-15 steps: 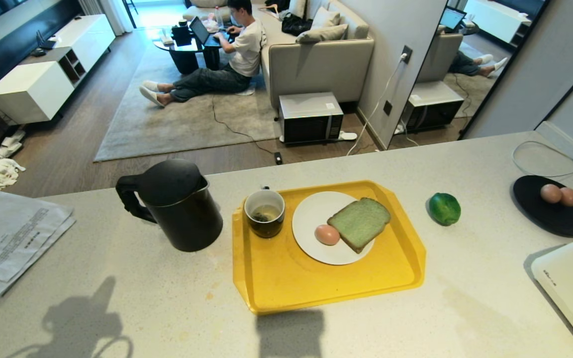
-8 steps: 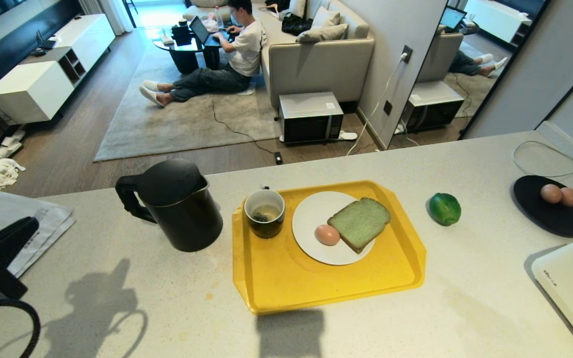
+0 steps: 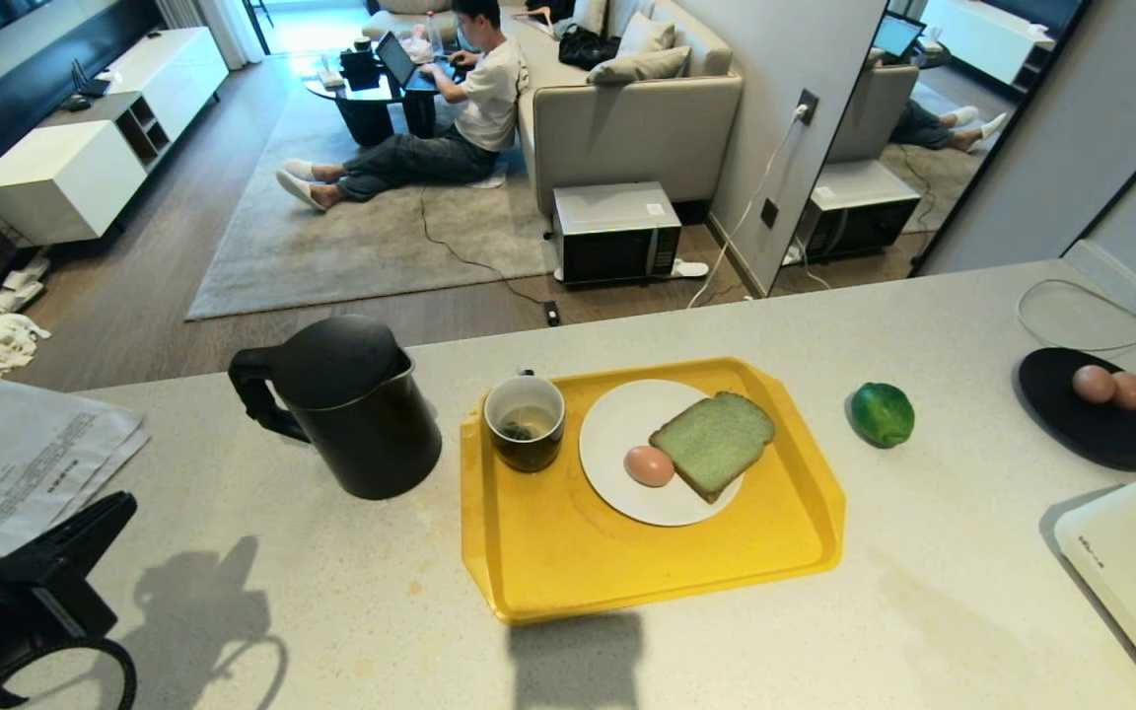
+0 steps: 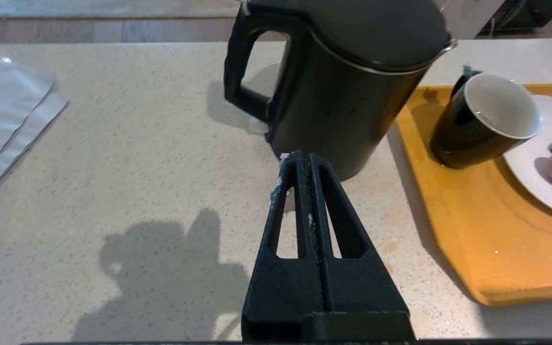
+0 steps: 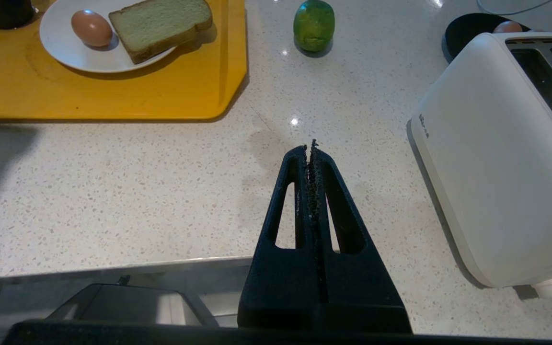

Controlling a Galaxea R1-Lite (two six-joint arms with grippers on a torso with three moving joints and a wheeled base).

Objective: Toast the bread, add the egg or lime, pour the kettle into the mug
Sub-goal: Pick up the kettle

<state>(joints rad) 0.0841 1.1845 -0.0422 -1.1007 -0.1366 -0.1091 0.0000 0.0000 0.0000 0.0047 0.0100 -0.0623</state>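
The black kettle (image 3: 346, 404) stands on the counter left of the yellow tray (image 3: 627, 562). On the tray sits the dark mug (image 3: 525, 422) and a white plate (image 3: 617, 493) carrying the pale green bread (image 3: 714, 441) and the egg (image 3: 648, 465). The lime (image 3: 882, 414) lies on the counter right of the tray. My left gripper (image 4: 304, 156) is shut and empty, high over the counter, pointing at the kettle (image 4: 343, 81) from its near side; its arm shows at the head view's lower left. My right gripper (image 5: 310, 146) is shut and empty near the counter's front edge.
A white toaster (image 5: 501, 153) stands at the right front. A black dish (image 3: 1100, 434) with two brown eggs sits at the far right. Papers (image 3: 16, 463) lie at the left. A person sits on the floor beyond the counter.
The left arm has come into the head view at the lower left and moved down and a little to the right. Nothing on the counter has moved.
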